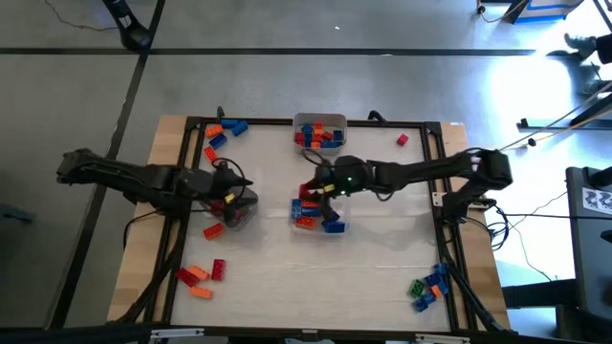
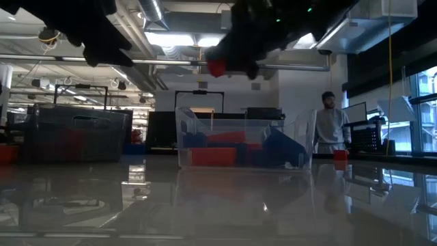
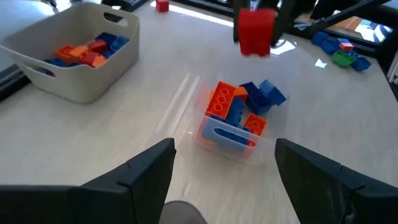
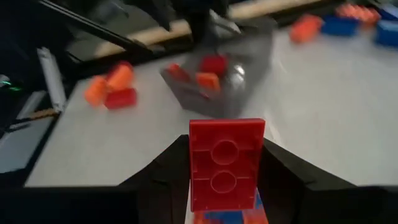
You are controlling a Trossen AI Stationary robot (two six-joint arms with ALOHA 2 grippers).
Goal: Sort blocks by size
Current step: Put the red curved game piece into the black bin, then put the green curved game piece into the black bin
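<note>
My right gripper point(image 1: 316, 188) is shut on a red brick point(image 4: 227, 163) above the middle clear tray point(image 1: 337, 227), which holds blue, red and orange blocks. The brick also shows in the low view point(image 2: 217, 66) and the left wrist view point(image 3: 256, 31). My left gripper point(image 3: 224, 180) is open and empty. In the high view it point(image 1: 234, 196) stands over a second clear tray point(image 1: 239, 215) with small red and orange blocks. A white tray point(image 1: 320, 132) with blue and orange blocks stands at the far middle. My right gripper pinches the red brick by its two opposite sides point(image 4: 194, 168) between its two fingers. The brick's hollow underside faces the wrist camera. The fingers come from the table's right. The brick is lifted clear, well above the middle clear tray point(image 2: 246, 143).
Loose blocks lie in heaps at the far left point(image 1: 225, 132), near left point(image 1: 201, 274) and near right point(image 1: 430, 287). A single red block point(image 1: 403, 140) lies at the far right. A dark frame point(image 1: 182, 182) edges the table. A person point(image 2: 331, 126) stands beyond the table.
</note>
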